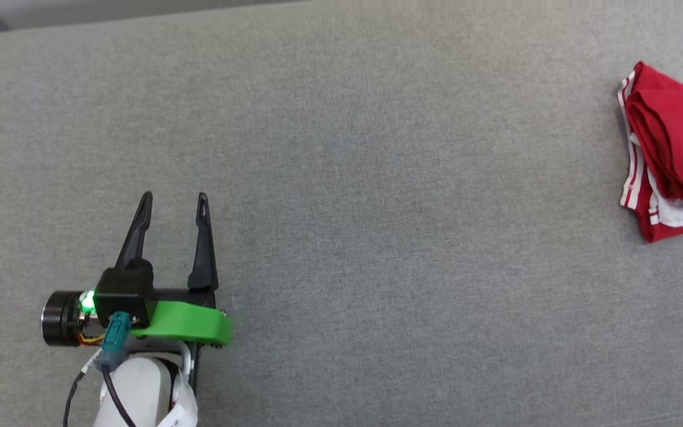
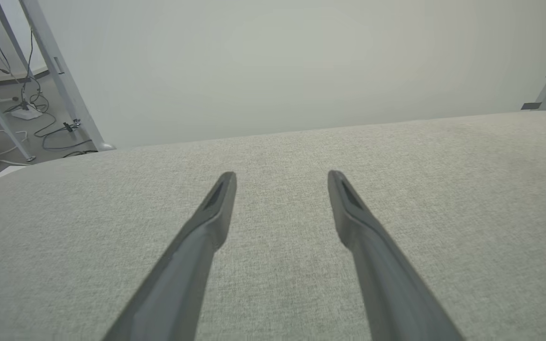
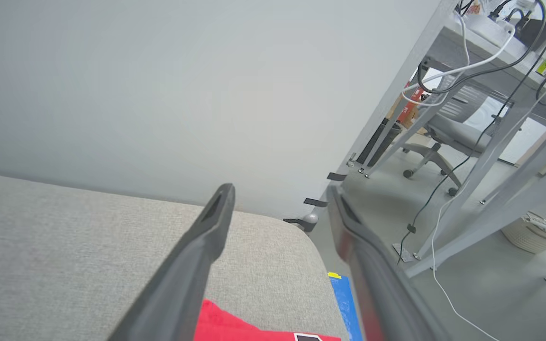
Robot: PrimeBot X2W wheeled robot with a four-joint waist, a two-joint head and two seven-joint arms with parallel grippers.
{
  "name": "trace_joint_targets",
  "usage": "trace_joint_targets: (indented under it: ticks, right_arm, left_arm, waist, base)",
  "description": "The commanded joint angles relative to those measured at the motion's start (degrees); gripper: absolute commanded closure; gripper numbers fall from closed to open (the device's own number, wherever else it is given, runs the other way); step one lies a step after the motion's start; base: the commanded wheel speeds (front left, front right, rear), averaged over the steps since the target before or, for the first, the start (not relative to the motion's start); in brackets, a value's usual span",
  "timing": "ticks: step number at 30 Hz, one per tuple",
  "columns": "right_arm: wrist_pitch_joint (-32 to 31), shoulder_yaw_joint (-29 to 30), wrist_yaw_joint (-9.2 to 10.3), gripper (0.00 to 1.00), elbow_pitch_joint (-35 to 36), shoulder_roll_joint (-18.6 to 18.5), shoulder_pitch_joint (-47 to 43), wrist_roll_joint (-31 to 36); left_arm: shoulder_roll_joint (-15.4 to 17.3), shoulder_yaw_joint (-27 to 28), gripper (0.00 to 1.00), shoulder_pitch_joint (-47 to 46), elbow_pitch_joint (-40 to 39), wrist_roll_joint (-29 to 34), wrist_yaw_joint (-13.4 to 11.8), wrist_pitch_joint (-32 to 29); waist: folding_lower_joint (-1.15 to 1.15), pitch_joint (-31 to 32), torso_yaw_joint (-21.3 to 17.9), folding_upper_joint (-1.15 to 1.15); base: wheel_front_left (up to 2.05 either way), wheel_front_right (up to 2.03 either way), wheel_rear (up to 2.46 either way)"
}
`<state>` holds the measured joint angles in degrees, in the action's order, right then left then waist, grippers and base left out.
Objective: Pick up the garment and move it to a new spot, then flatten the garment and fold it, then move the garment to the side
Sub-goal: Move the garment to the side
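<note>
Currently | garment (image 1: 676, 148): folded, near desk (image 1: 341, 178) edge | left pincer (image 1: 174, 197): spread, empty | right pincer (image 3: 280, 189): spread, by garment | risk: a nudge slides it off, loosening folds

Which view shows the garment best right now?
The head view: the garment lies folded in a red bundle with striped trim at the right edge, partly cut off. The right wrist view catches a red strip at its bottom edge; the left wrist view faces grey surface.
</note>
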<state>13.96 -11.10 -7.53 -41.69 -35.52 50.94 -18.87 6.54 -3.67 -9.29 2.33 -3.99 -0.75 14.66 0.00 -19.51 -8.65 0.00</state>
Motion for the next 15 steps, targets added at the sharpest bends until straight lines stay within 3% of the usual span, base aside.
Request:
trace_joint_targets:
  ticks: [1,9,15]
  right_arm:
    - [0.7,1.2,0.04,0.00,2.6,2.0,-1.9,1.3]
    - [1.0,8.5,0.04,0.00,22.8,12.4,-14.4,6.0]
    - [1.0,9.1,0.04,0.00,31.8,19.7,-25.0,8.5]
  left_arm:
    - [-0.2,0.3,0.00,0.9,0.4,-0.7,-0.1,0.3]
    - [-1.3,0.4,0.00,3.1,1.3,-1.6,-0.8,0.3]
    - [-1.6,0.5,0.00,4.3,2.4,-1.9,-0.5,0.3]
  waist:
    - [0.00,3.8,1.5,0.00]
    - [0.00,8.3,4.6,0.00]
    - [0.00,10.6,6.5,0.00]
  base:
    - [0.00,0.00,0.00]
    - [0.00,0.00,0.00]
    - [0.00,0.00,0.00]
